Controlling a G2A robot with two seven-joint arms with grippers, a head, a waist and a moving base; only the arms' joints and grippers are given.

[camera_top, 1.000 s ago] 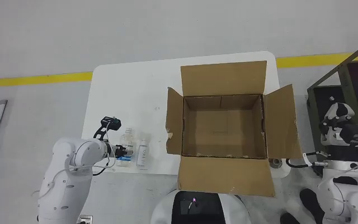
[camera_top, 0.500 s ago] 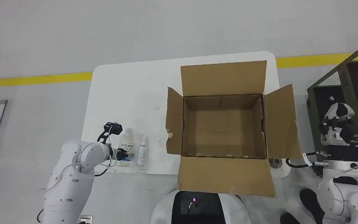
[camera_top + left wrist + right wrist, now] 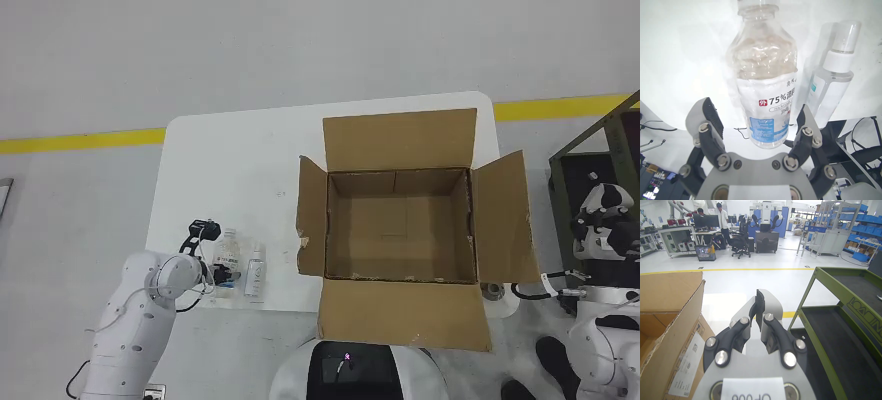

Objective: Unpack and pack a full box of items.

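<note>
Left gripper [image 3: 757, 111] is sitting at the lower left of the top view, at the table [image 3: 230, 170] edge, fingers [image 3: 711, 115] spread wide either side of the clear labelled bottle [image 3: 762, 94]'s base, not clamping it. The bottle is lying on the table, with a spray bottle [image 3: 831, 79] lying just beside it. The open cardboard box [image 3: 400, 225] is sitting centre-right, well apart. Right gripper [image 3: 758, 306] is hanging between the box and a green cart [image 3: 838, 323], fingers pressed together, holding nothing.

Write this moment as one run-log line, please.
left gripper: open, astride clear plastic labelled bottle | clear spray bottle: beside it on white table | brown cardboard box: open, empty | right gripper: shut, beside box
</note>
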